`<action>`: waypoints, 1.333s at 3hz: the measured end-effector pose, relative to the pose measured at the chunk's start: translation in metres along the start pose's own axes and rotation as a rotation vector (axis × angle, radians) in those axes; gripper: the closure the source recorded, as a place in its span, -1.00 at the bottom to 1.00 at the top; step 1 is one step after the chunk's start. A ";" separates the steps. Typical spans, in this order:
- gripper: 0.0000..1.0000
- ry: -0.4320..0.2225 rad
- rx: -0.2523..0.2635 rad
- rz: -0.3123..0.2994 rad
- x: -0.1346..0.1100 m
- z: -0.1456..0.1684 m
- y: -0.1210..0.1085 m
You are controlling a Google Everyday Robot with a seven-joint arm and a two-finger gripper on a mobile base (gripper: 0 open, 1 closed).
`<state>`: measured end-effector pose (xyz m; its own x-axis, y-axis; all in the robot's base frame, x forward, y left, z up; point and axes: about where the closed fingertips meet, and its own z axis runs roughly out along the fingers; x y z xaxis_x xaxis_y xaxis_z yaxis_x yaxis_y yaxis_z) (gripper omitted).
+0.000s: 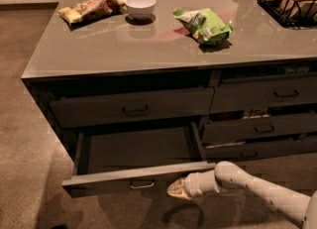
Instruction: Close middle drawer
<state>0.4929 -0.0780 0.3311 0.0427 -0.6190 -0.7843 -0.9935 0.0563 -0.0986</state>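
Note:
The middle drawer (133, 151) is pulled wide open on the left side of the dark cabinet. Its slim flat front (99, 179) carries a small bar handle (142, 185), and its grey inside looks empty. My gripper (176, 188) is at the end of the white arm that comes in from the lower right. It sits just below and in front of the right end of the drawer front, to the right of the handle. I cannot tell whether it touches the front.
The drawer above (133, 106) is shut. Narrower drawers (262, 126) stand slightly ajar on the right. The counter (89, 44) holds a snack bag (91, 7), a white bowl (140, 6), a green bag (204, 25) and a wire basket (292, 0). Brown floor (29, 139) lies around.

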 end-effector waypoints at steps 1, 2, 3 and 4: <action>1.00 -0.006 0.028 0.009 0.005 0.000 -0.021; 1.00 -0.005 0.091 0.009 0.002 -0.014 -0.052; 1.00 -0.017 0.139 -0.001 -0.005 -0.027 -0.078; 1.00 -0.024 0.175 -0.010 -0.011 -0.036 -0.097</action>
<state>0.5850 -0.1046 0.3716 0.0570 -0.6011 -0.7972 -0.9598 0.1869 -0.2096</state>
